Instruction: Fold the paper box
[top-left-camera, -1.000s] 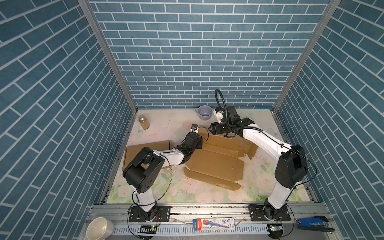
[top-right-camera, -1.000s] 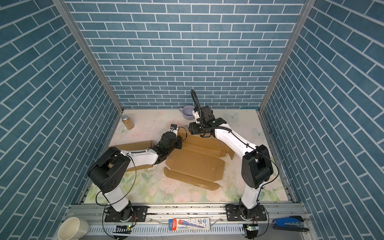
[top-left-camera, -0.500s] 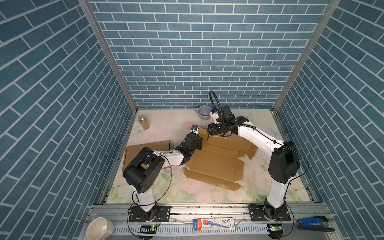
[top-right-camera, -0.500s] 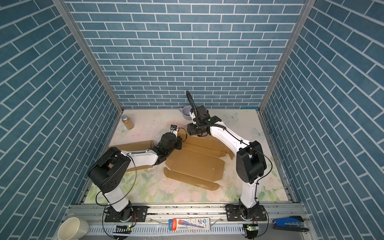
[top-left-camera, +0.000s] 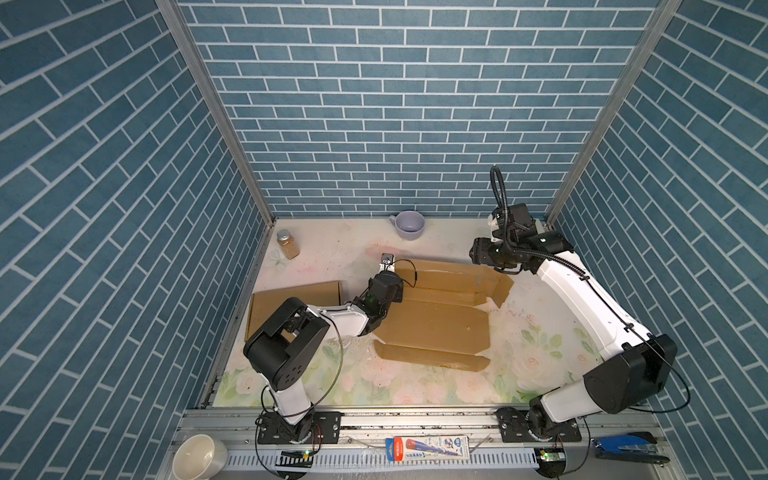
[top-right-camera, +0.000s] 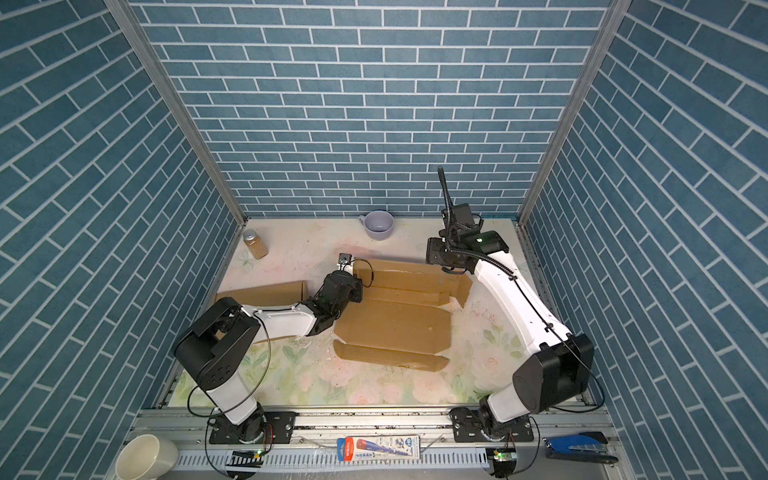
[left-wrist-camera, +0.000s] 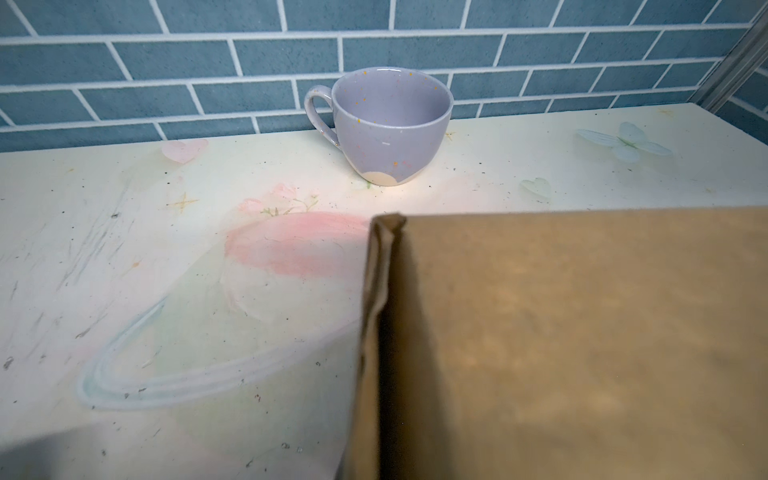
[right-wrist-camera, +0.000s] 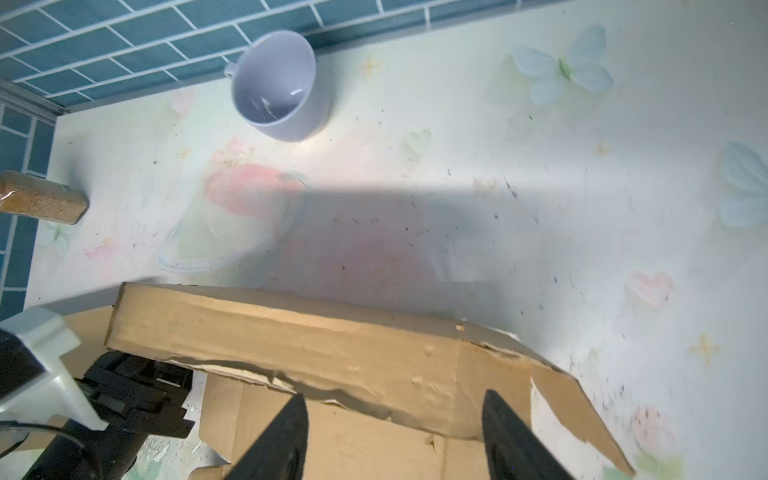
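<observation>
Right wrist view shows the right gripper (right-wrist-camera: 395, 395) spread over the creased cardboard paper box (right-wrist-camera: 291, 340) on the table (right-wrist-camera: 540, 166), empty lilac mug (right-wrist-camera: 274, 83) at its twelve o'clock, left gripper (top-left-camera: 390, 283) pressed together at its nine o'clock.

I count 2 paper boxes (top-left-camera: 436, 328), brown cardboard: one at the left, the other unfolded, its base panel (top-right-camera: 395, 328) flat on the counter (top-left-camera: 540, 365) near the middle; its far long panel (right-wrist-camera: 311, 345) stands raised, edge creased; its near long flap (top-left-camera: 428, 359) lies flat; its right end tab (top-left-camera: 500, 291) tilts up.
</observation>
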